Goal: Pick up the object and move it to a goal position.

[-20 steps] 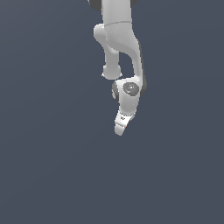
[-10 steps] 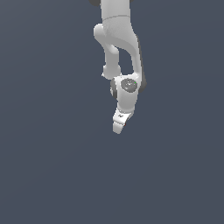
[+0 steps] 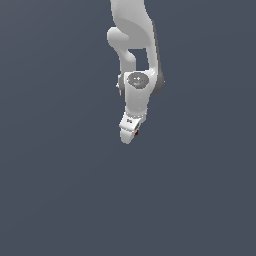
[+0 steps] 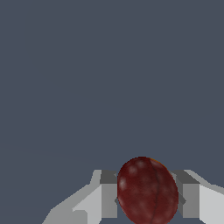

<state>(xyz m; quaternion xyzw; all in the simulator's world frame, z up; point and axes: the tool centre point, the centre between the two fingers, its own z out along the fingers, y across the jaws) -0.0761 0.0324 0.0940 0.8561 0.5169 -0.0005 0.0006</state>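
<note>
So the gripper (image 4: 148,199) is pinching the dark red ball (image 4: 147,191) right between its two fingers (image 4: 109,197), squeezed from both sides so it probably won't roll out. Only plain grey floor (image 3: 60,190) around, no goal marker visible.

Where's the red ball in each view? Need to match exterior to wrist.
Exterior view: red ball is a tiny dark speck at the gripper tip, near picture centre.
Wrist view: ball looms large between the fingers.
Shared landmark: the white gripper around it.
</note>
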